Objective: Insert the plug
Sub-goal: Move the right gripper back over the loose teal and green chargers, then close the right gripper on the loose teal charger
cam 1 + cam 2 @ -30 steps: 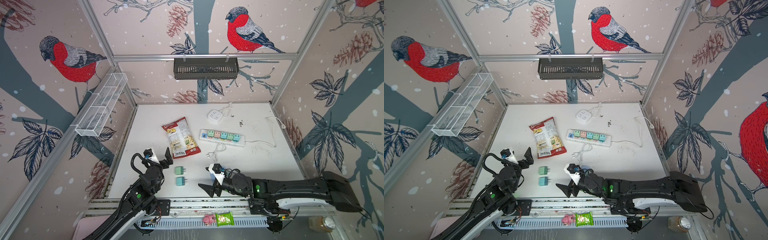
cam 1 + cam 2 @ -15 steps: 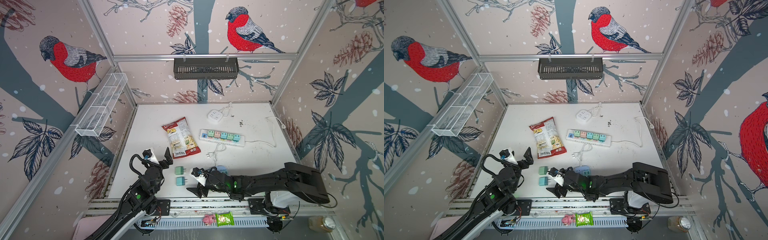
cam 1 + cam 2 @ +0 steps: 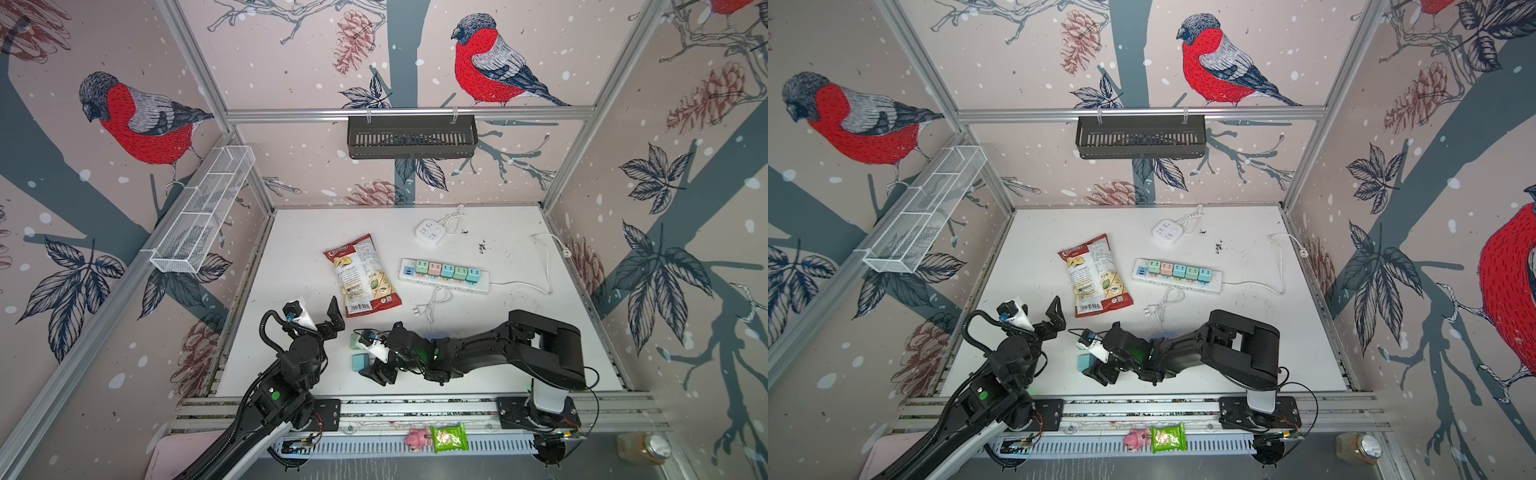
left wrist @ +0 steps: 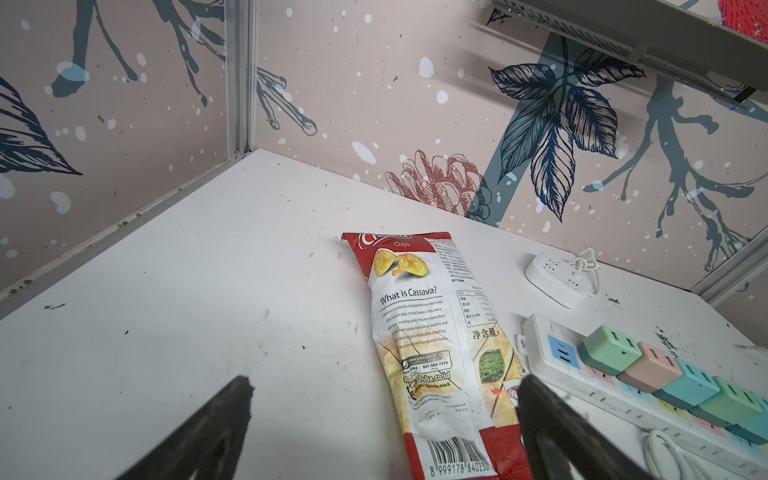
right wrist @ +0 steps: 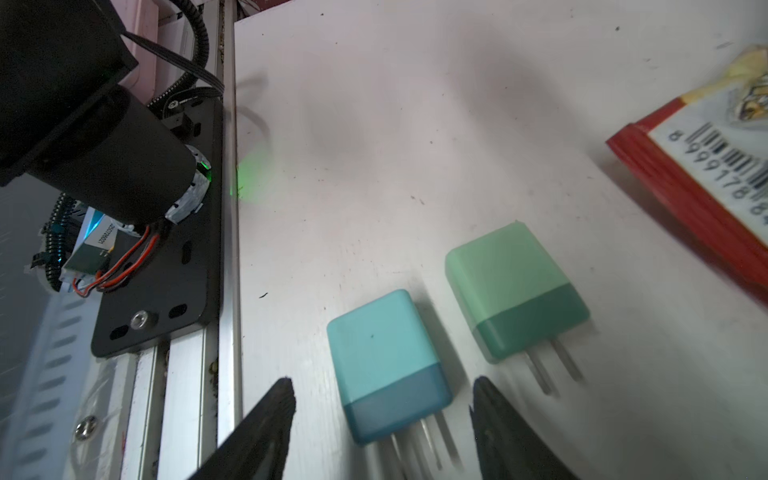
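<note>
a: what sits nearest the front rail?
b: the right gripper [image 5: 382, 384], low over the table [image 3: 291, 257]. its fingers stand apart on either side of the blue plug [image 5: 386, 357], with a gap on both sides, so nothing is held.
a: and the plug itself?
b: lying flat, prongs toward the gripper. the green plug [image 5: 515, 291] lies just beside it, turned the same way, a little farther in.
a: the other arm?
b: the left gripper [image 4: 384, 384] hangs above the table, fingers spread wide and empty, pointing at the chip bag [image 3: 361, 276].
a: beyond that?
b: a loose white cord [image 3: 432, 301], then the power strip [image 4: 538, 334] with five coloured adapters [image 3: 446, 270] in a row on it. behind it is a small white socket block [image 3: 430, 228], and a black basket [image 3: 411, 137] hangs on the back wall.
</note>
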`<state>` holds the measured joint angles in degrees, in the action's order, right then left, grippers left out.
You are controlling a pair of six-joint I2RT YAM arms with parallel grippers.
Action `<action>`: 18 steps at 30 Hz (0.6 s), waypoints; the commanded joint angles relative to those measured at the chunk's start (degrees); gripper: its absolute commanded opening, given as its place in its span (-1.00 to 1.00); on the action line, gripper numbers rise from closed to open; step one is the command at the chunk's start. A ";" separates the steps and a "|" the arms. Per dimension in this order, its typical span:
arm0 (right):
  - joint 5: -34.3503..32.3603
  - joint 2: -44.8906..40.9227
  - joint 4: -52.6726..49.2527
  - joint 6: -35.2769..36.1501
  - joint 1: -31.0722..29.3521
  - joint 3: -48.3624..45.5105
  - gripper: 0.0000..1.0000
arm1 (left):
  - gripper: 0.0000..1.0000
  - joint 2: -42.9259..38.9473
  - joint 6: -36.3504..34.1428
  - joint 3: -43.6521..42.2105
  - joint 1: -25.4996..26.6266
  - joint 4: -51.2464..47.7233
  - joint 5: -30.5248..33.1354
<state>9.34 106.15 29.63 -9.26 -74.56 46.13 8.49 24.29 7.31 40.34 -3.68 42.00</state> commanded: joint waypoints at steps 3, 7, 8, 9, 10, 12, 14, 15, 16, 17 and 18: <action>1.14 3.50 -1.94 0.65 -0.32 2.61 0.35 | 0.97 0.28 1.19 0.14 -0.08 0.43 0.12; 1.01 4.66 -1.97 0.54 -0.28 3.31 0.31 | 0.97 0.72 1.22 0.19 -0.15 0.69 0.20; 0.94 4.72 -2.18 0.50 -0.36 3.37 0.30 | 0.97 0.89 1.19 0.22 -0.08 0.76 0.27; 0.67 4.76 -2.41 0.62 -0.40 3.39 0.27 | 0.97 1.12 1.24 0.23 -0.08 0.78 0.30; 0.11 4.53 -2.68 0.56 -0.49 3.36 0.25 | 0.97 1.34 1.28 0.25 -0.08 0.86 0.36; -1.33 4.34 -2.84 0.79 -0.73 2.97 0.19 | 0.97 1.76 1.33 0.25 -0.13 0.91 0.62; -2.19 4.20 -2.07 0.97 -0.84 2.13 0.13 | 0.97 2.01 1.29 0.40 -0.08 1.04 0.39; -2.34 4.36 -1.58 1.08 -0.93 1.86 0.10 | 0.97 2.22 1.24 0.34 -0.08 1.13 0.28; -2.61 4.39 -1.05 1.15 -1.04 1.48 0.07 | 0.97 2.31 1.16 0.39 -0.15 1.31 0.05; -2.82 4.42 -0.79 1.23 -1.14 1.31 0.06 | 0.97 2.40 1.11 0.34 -0.08 1.38 0.01; -3.27 4.42 -0.54 1.09 -1.28 1.16 0.05 | 0.97 2.49 1.03 0.34 -0.08 1.45 -0.12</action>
<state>7.73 110.45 30.13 -8.62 -75.48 47.83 10.76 24.62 7.31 40.34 -3.68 41.95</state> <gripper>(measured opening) 0.525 0.986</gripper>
